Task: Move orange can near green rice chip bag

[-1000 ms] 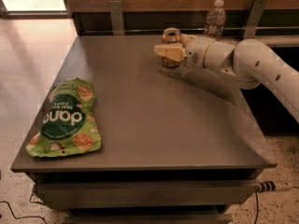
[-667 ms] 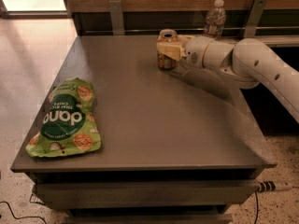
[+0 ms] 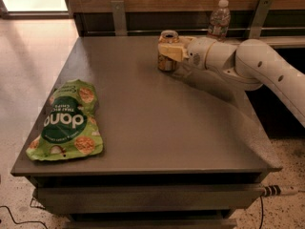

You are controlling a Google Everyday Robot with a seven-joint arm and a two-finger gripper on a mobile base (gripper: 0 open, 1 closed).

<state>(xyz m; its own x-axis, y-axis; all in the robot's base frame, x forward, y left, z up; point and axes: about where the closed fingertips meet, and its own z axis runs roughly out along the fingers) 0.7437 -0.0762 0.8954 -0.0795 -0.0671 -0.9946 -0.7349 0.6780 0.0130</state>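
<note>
The orange can [image 3: 165, 64] stands upright at the far middle of the grey table [image 3: 162, 128]. My gripper [image 3: 167, 52] reaches in from the right and is shut on the can, with a cream finger [image 3: 172, 51] across its middle. The white arm [image 3: 257, 66] stretches away to the right edge of the camera view. The green rice chip bag [image 3: 69, 120] lies flat near the table's front left corner, far from the can.
A clear plastic bottle [image 3: 218, 20] stands on a ledge behind the table, right of the can. Metal brackets [image 3: 119, 15] hold a wooden wall behind. A cable [image 3: 279, 191] hangs at the front right.
My gripper has moved a little to the left along the far side of the table, and the can has moved with it. The bag has not moved.
</note>
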